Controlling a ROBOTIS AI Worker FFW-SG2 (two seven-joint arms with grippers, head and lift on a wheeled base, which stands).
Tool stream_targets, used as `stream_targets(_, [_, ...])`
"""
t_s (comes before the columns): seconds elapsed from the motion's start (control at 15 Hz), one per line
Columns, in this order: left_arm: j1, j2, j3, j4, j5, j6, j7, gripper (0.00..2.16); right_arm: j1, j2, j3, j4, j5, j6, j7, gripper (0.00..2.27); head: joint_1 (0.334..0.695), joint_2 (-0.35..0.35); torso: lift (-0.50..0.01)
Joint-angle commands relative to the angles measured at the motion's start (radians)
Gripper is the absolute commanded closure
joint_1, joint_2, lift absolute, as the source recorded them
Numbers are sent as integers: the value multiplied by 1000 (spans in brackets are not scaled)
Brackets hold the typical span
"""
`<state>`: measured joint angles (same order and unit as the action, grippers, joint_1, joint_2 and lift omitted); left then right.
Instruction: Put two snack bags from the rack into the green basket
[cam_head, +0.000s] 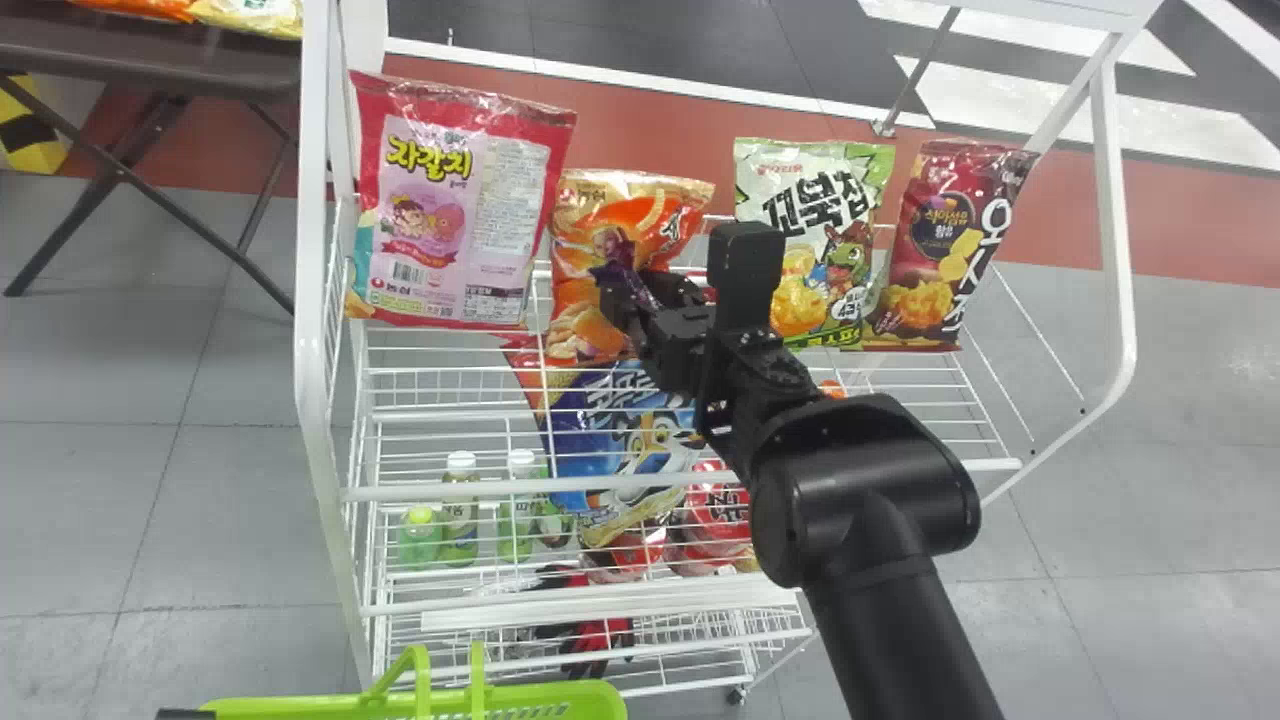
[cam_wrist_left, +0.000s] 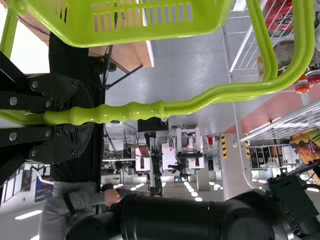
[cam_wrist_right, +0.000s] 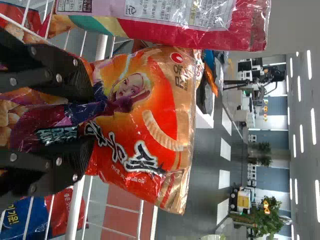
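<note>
My right gripper (cam_head: 650, 290) is at the rack's top shelf, in front of an orange snack bag (cam_head: 592, 210). In the right wrist view the fingers of my right gripper (cam_wrist_right: 90, 119) are shut on the orange bag (cam_wrist_right: 160, 100), whose front wrinkles between them; its top edge stands free. The green basket (cam_head: 540, 697) shows at the head view's bottom edge, with a dark bit of my left gripper (cam_head: 186, 714) beside it. In the left wrist view my left gripper (cam_wrist_left: 82, 117) is shut on the handle of the green basket (cam_wrist_left: 150, 34).
A pink bag (cam_head: 455, 200) stands left of the orange one; a green bag (cam_head: 815, 240) and a dark red bag (cam_head: 945, 245) stand to its right. A blue bag (cam_head: 620, 430), bottles (cam_head: 460, 510) and red packs (cam_head: 715, 515) lie lower on the white wire rack (cam_head: 312, 400).
</note>
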<state>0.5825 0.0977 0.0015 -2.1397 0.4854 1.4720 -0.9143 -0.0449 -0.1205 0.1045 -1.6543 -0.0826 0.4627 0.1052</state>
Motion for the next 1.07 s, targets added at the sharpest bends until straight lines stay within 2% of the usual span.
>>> stream_targets(0.0, [0,0,0,-5,1,0,0,1517,37,-1,-19,-47,3,0,-18,2017,695,-281,-7])
stream_targets(0.33, [0,0,-9,-11,1,9,2,1517,92,-1,-66,-127,-6,9,-36,2017,695,-330,-7])
stream_targets(0.53, [7,2,-8,-20,1,9,0,1517,177,-1,-74,-257,-17,12,-33,2017,695,-350,-7])
stream_targets(0.8, [13,2,-2,-39,2,6,-5,1517,321,-5,-146,-506,-187,215,71,2013,695,-350,-7])
stream_targets(1.0, [14,-3,-2,-43,18,3,-5,1517,471,-2,-178,-676,-220,294,142,2013,695,-345,-7])
